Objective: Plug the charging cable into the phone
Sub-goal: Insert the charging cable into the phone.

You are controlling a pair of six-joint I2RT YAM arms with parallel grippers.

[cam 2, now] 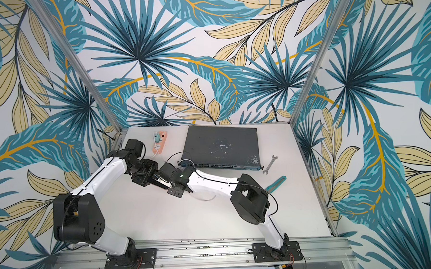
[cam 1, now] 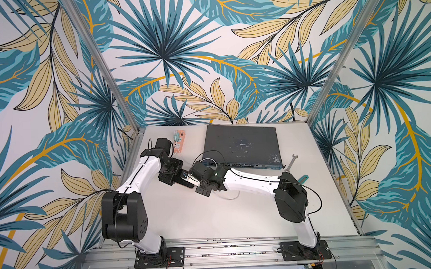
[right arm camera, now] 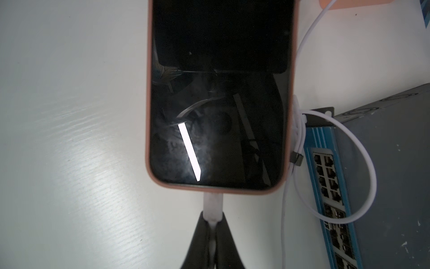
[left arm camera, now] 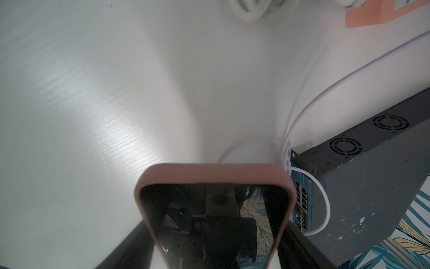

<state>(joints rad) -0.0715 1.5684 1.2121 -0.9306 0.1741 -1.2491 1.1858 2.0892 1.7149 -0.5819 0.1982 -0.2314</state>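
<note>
The phone (right arm camera: 218,93) has a glossy black screen and a pink case, and it is held in the air well above the white table. My left gripper (left arm camera: 215,233) is shut on the phone (left arm camera: 214,177), with one dark finger on each long side. My right gripper (right arm camera: 213,221) is shut on the white plug of the charging cable (right arm camera: 213,202). The plug's tip meets the middle of the phone's bottom edge; the silver connector is hidden. The thin cable (right arm camera: 370,167) loops beside the phone. In a top view both grippers meet at the phone (cam 1: 185,182), left of table centre.
A dark grey network switch (cam 1: 240,144) lies at the back, its port face (right arm camera: 330,186) close to the phone and the cable loop. An orange power strip (cam 1: 178,141) sits behind the left arm. A wrench (cam 1: 291,163) and a teal tool (cam 1: 302,178) lie right. A coiled thick cord (left arm camera: 251,9) lies near the strip.
</note>
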